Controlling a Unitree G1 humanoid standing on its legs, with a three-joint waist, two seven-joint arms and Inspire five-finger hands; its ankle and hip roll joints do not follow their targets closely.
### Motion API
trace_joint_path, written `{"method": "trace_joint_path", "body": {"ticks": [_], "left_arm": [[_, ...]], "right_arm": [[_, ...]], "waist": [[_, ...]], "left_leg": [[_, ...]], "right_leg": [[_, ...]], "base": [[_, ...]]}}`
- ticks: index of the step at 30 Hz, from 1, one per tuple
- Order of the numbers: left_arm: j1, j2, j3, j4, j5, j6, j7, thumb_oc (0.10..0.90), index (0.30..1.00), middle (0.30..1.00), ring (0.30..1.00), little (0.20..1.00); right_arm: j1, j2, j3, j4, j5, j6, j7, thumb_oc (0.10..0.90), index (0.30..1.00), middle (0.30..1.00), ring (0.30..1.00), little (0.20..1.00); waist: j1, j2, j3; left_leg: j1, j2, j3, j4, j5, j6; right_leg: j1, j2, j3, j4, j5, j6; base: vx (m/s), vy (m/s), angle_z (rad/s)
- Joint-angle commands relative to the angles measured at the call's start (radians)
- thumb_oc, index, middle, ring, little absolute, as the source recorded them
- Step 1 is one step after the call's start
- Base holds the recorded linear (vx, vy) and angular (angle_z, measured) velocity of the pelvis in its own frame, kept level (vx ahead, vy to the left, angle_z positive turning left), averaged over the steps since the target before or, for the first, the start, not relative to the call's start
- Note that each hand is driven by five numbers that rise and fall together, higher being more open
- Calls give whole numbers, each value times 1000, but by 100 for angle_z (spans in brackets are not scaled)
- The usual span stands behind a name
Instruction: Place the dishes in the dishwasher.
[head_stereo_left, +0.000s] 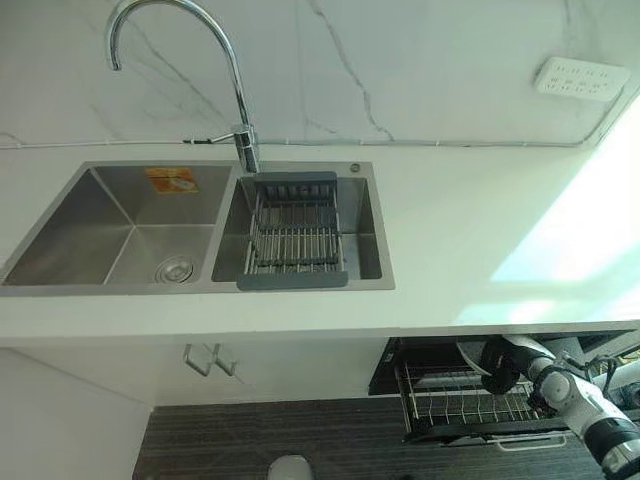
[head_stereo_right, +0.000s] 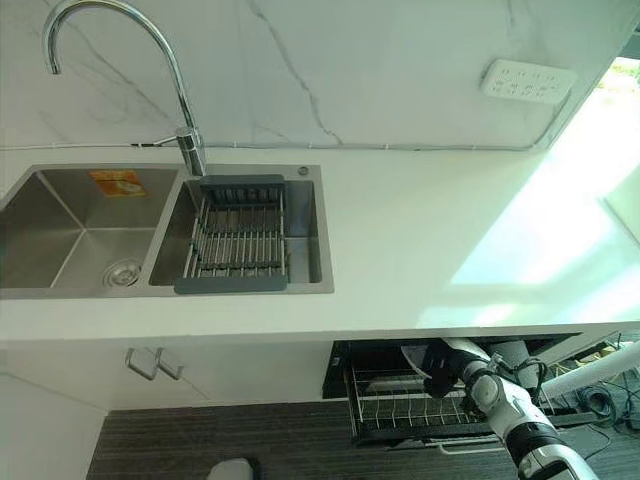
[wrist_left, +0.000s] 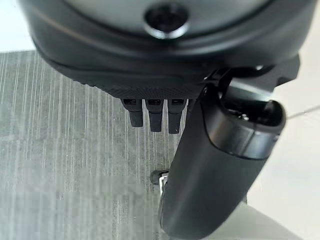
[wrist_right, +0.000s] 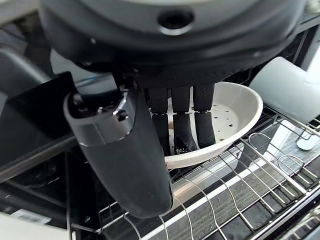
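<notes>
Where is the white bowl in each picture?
Left eye view: a white sliver under the counter, lower right, by the right hand.
Right eye view: the bowl peeks out beside that hand, above the rack.
Right wrist view: big and central, tilted on the rack wires, fingers curled over its rim.
Left wrist view: not there.
Shared landmark: the wire rack.

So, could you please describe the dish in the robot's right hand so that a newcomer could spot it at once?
Look below the white countertop, right of the sink, where the dishwasher's wire rack is pulled out. Over that rack the right hand holds a white bowl. Its perforated bottom sets it apart from the plain white cup lying beside it.
</notes>
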Motion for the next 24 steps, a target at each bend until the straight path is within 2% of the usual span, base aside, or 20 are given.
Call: {"method": "trace_joint_path", "body": {"ticks": [1, 10, 15, 21, 23, 24], "left_arm": [[-10, 54, -15, 0, -18, -21, 23, 800, 900, 900, 900, 900], [8, 41, -20, -6, 2, -62, 21, 800, 900, 900, 900, 900], [7, 42, -21, -7, 0, -69, 26, 800, 900, 900, 900, 900], [-12, 52, -37, -9, 8, -84, 25, 800, 900, 900, 900, 900], [-28, 56, -46, -13, -1, -74, 28, 800, 900, 900, 900, 900], [-41, 59, -56, -10, -8, -82, 31, 800, 900, 900, 900, 900]], "right_arm": [[-151, -14, -111, -21, 75, -14, -136, 400, 300, 300, 300, 300], [-110, 92, -108, -15, 112, -15, -318, 400, 300, 300, 300, 300], [-98, 138, -91, -4, 113, -11, -370, 400, 300, 300, 300, 300], [-121, 156, -50, 22, 66, -33, -433, 400, 300, 300, 300, 300], [-144, 148, -43, 28, 85, -27, -434, 400, 300, 300, 300, 300], [-183, 137, -44, 50, 111, -22, -436, 400, 300, 300, 300, 300]], "waist": [[36, -5, -12], [47, 30, -1], [49, 46, 4], [61, 64, 16], [63, 76, 24], [70, 93, 34]], "left_leg": [[32, 20, -3, -19, -56, -35], [14, 11, -4, -19, -52, -32], [5, 2, -6, -19, -52, -29], [-16, -20, -23, -19, -50, -22], [-31, -31, -32, -19, -48, -21], [-56, -44, -41, -19, -40, -23]], "right_leg": [[66, -58, 53, 47, -122, 83], [65, -77, 40, 47, -121, 86], [60, -91, 40, 47, -117, 90], [50, -111, 41, 47, -106, 98], [41, -120, 44, 47, -99, 97], [29, -135, 44, 47, -92, 95]], "base": [[2, -7, 16], [1, -1, 6], [0, 3, 3], [-3, 7, 15], [-67, 34, 21], [-113, 60, 13]]}}
